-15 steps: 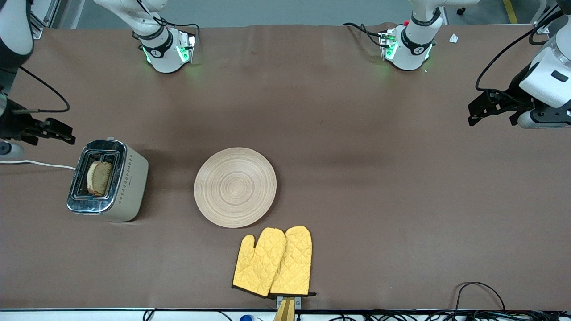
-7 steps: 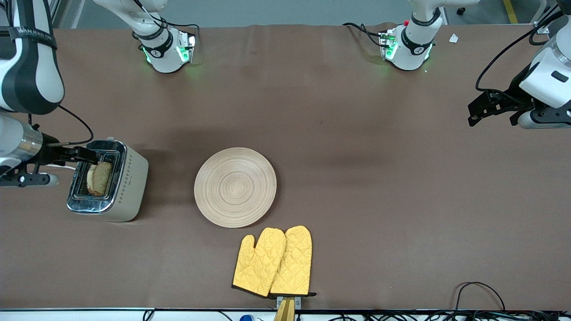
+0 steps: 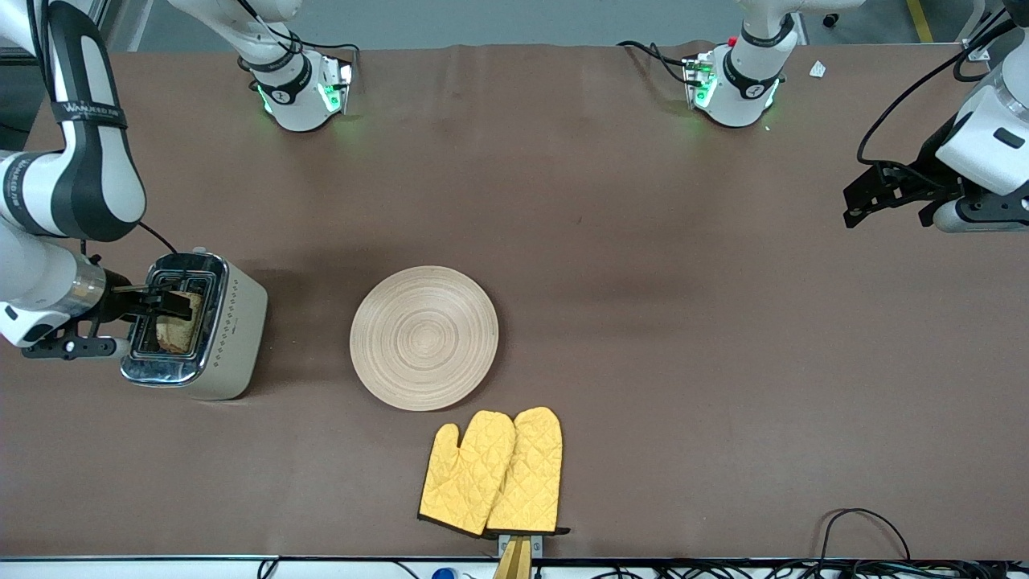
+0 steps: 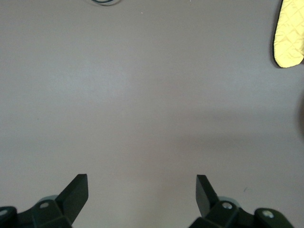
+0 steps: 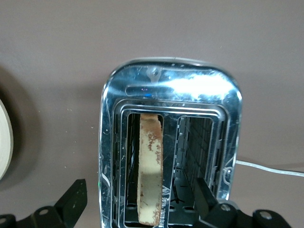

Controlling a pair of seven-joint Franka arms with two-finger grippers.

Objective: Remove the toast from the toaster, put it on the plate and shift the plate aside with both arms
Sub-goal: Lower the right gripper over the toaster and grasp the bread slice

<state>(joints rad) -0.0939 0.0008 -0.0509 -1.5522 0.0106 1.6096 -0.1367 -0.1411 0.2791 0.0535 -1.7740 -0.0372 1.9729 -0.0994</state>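
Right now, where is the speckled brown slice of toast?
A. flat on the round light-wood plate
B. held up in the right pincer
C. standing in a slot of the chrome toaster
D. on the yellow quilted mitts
C: the speckled brown slice of toast stands in a slot of the chrome toaster; the open right pincer is over it.

The right pincer point(image 5: 140, 197), fingers spread wide, hangs over a chrome toaster point(image 5: 168, 85). The toast point(image 5: 151, 161) stands upright in one slot; the plate point(image 5: 4, 142) edge shows beside it.

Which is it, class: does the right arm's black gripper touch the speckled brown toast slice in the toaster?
Apart. The right wrist view shows the right gripper open, its fingers straddling the toast slice with clear gaps either side.
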